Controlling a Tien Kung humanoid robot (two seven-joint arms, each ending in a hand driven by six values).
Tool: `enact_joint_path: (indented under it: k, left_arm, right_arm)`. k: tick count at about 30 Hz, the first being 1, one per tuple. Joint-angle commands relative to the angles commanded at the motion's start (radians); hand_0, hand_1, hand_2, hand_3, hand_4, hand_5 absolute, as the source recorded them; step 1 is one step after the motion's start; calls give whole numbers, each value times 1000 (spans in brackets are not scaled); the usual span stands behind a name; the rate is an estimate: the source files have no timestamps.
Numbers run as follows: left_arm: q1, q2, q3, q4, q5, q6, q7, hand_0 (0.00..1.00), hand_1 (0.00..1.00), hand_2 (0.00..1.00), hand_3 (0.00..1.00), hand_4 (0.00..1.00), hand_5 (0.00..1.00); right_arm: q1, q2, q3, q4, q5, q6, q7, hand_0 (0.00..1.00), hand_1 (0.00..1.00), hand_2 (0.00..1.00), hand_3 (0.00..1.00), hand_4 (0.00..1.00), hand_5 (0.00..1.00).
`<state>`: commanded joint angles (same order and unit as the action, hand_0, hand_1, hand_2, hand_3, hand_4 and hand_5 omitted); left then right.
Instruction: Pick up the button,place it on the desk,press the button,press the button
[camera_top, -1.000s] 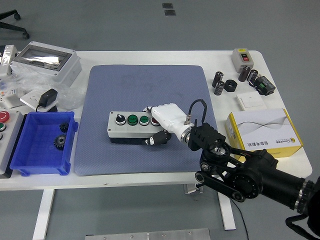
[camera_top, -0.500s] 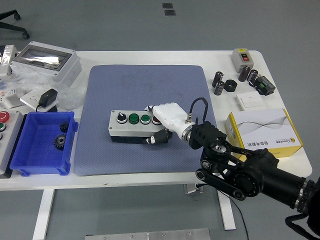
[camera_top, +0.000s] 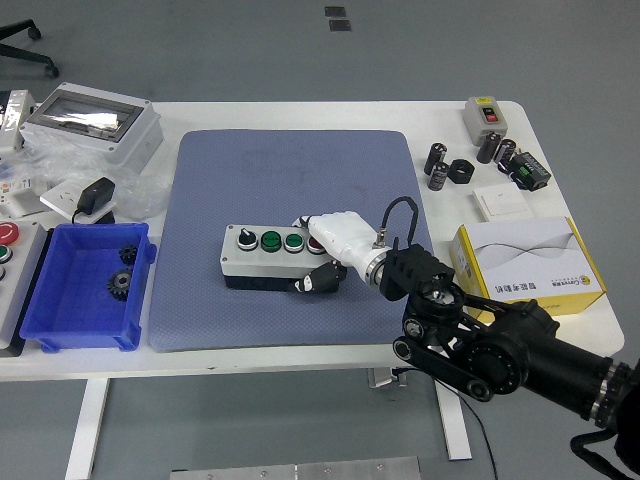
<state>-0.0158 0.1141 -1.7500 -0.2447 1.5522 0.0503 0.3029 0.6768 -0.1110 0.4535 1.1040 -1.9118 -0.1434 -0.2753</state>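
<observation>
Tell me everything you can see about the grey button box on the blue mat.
The button box is a long light-grey case, plastic by its look, with a dark base, lying flat mid-way across the blue mat. Its top carries a black knob and two green buttons in a row. The right hand grips its right end, where a red button shows.

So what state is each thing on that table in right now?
Button box: flat on the blue mat, gripped at its right end.
Right hand: shut on the button box.
Blue bin: holds two gears.
Yellow box: closed, lying flat.
Grey enclosure: lid shut.
</observation>
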Motion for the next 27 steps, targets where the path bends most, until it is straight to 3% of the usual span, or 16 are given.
enact_joint_path:
  k: [4, 5, 10, 11, 16, 17, 22, 23, 27]
  left_arm:
    - [1, 0, 0, 0, 0, 0, 0, 620, 550, 514, 616, 534, 205]
    - [1, 0, 0, 0, 0, 0, 0, 620, 549, 514, 616, 534, 205]
    - [0, 0, 0, 0, -1, 0, -1, 620, 549, 514, 616, 534, 205]
    - [0, 0, 0, 0, -1, 0, -1, 620, 548, 514, 616, 534, 205]
    - [0, -1, 1, 0, -2, 1, -1, 620, 548, 514, 616, 534, 205]
    - [0, -1, 1, 0, -2, 1, -1, 620, 548, 514, 616, 534, 205]
    - [1, -1, 2, 0, -4, 2, -2, 620, 548, 514, 616, 534, 205]
    - [1, -1, 2, 0, -4, 2, -2, 620, 548, 514, 616, 533, 205]
    - [1, -2, 2, 1, -5, 2, -2, 620, 548, 514, 616, 533, 205]
  right_arm:
    - [-3, 0, 4, 2, 6, 6, -3, 688, 652, 636, 584, 245, 212]
    - [-4, 0, 6, 2, 7, 6, -4, 759, 726, 733, 655, 273, 236]
    - [-6, -1, 11, 5, 8, 3, -5, 759, 726, 733, 655, 273, 236]
    - [-6, -1, 12, 6, 7, 2, -5, 766, 752, 784, 734, 404, 251]
    - [-7, -2, 16, 8, 9, 3, -7, 766, 752, 784, 734, 404, 251]
    - [-8, -2, 17, 8, 9, 4, -8, 769, 769, 815, 802, 517, 280]
    - [-10, -3, 17, 11, 15, 10, -11, 769, 769, 815, 802, 517, 280]
    - [-10, -3, 18, 11, 17, 11, -12, 770, 783, 839, 867, 548, 266]
    - [-13, -5, 22, 17, 26, 20, -15, 770, 783, 839, 867, 548, 266]
